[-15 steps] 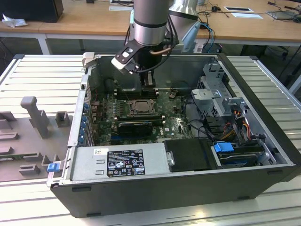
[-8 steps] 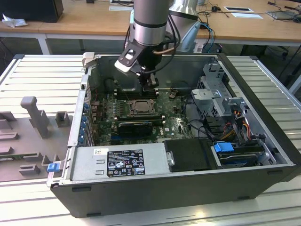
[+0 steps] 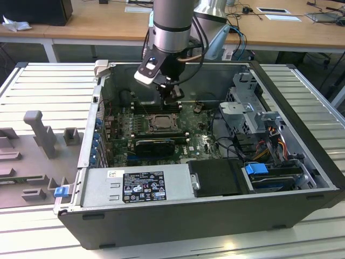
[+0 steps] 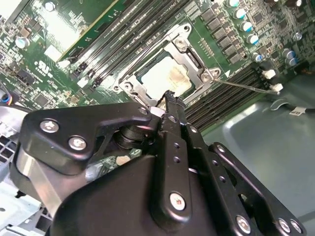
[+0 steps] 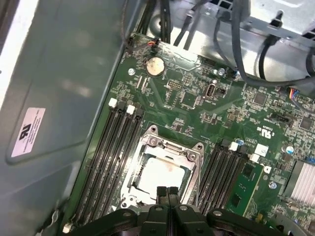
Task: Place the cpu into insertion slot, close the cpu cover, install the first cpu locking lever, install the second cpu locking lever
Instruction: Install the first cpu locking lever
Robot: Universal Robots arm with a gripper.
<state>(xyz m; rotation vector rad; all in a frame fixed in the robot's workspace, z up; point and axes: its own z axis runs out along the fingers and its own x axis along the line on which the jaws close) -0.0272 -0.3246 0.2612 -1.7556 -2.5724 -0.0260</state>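
Note:
The cpu lies flat in the insertion slot on the green board, its pale top showing through the window of the cpu cover. The silvery cover is down over the chip. A thin metal locking lever sticks out from one corner of the socket, away from the frame. My gripper hangs just above the socket's edge with its two black fingers pressed together and nothing between them. In the exterior view the gripper sits over the far side of the socket.
Long black memory slots flank the socket on both sides. The open computer case has a drive cage and cables on the exterior view's right and a power supply at the front. A grey fixture stands outside the case.

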